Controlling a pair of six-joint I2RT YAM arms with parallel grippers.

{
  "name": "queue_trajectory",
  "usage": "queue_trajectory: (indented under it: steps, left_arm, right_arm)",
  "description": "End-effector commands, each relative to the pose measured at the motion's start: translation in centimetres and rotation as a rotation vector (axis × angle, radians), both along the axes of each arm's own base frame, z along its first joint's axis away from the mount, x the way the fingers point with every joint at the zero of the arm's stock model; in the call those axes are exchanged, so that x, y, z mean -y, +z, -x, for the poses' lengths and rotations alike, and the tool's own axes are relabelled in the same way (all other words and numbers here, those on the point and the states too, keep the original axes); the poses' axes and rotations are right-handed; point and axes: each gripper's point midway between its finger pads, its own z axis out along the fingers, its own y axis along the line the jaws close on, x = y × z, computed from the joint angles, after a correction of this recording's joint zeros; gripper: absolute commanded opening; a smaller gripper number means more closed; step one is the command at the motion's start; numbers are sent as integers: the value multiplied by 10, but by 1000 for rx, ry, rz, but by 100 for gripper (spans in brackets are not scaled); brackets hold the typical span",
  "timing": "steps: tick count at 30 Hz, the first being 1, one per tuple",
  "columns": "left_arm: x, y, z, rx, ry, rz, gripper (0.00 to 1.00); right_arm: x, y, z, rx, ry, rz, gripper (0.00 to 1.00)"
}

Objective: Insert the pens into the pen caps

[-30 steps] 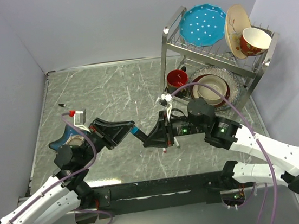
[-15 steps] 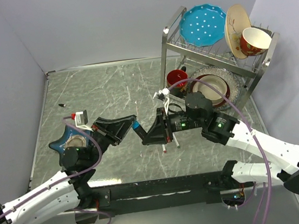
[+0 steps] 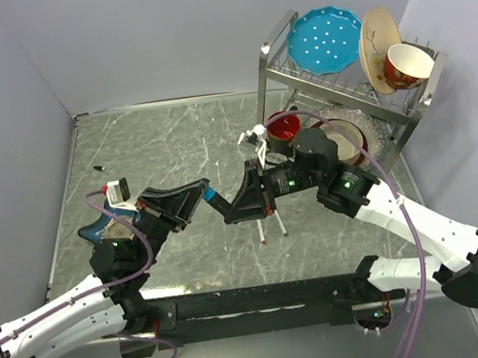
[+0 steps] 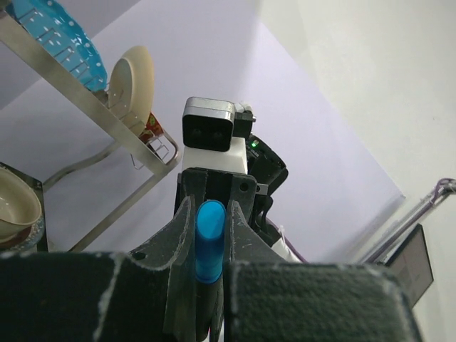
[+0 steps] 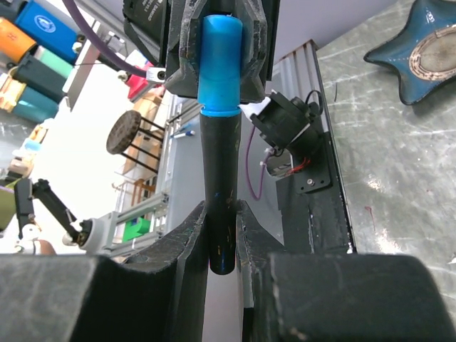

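counting now: one thick black-barrelled marker (image 5: 217,192), one blue plastic cap (image 5: 221,64) on it. thin white pens, i see two: red-tipped pen (image 3: 264,231), green-tipped pen (image 3: 281,225). one tiny black piece (image 3: 98,168), can't tell what. one blue star-shaped dish (image 5: 395,51). one wire metal rack (image 3: 340,82): three plates, blue dotted plate (image 3: 324,40), cream plate (image 3: 376,35) and clear glass plate; two bowls, red-patterned bowl (image 3: 406,65) and beige bowl (image 3: 347,138); one red mug (image 3: 283,125).

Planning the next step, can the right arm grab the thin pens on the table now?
Probably not: the right gripper is shut on the black marker, whose blue cap sits in the left gripper.
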Motion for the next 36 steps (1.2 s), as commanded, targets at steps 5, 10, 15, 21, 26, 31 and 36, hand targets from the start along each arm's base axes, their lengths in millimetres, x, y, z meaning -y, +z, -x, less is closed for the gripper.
queue_trajectory:
  steps: [5,10,15,21,26,31,36]
  left_arm:
    - [60,-229,122,-288,-689,-826,1]
    - [52,-236,119,-281,-656,-929,1]
    - [53,-224,118,-236,-660,-966,1]
    - [58,-211,111,-228,-629,-946,1]
    - [59,-160,59,-179,-391,-941,1]
    - [48,-116,-16,-174,-230,-857,1]
    - [42,-112,-69,-200,-101,-920,1]
  right_arm:
    - [27,188,-108,409,-534,-533,0]
    - [25,183,-116,446,-544,-482,0]
    - [24,178,-114,466,-532,-463,0]
    - [21,160,-110,442,-497,-455,0]
    - [19,99,-106,348,-473,-359,0]
    - [36,38,-84,282,-464,-263,27]
    - [66,-39,-52,185,-487,-145,55]
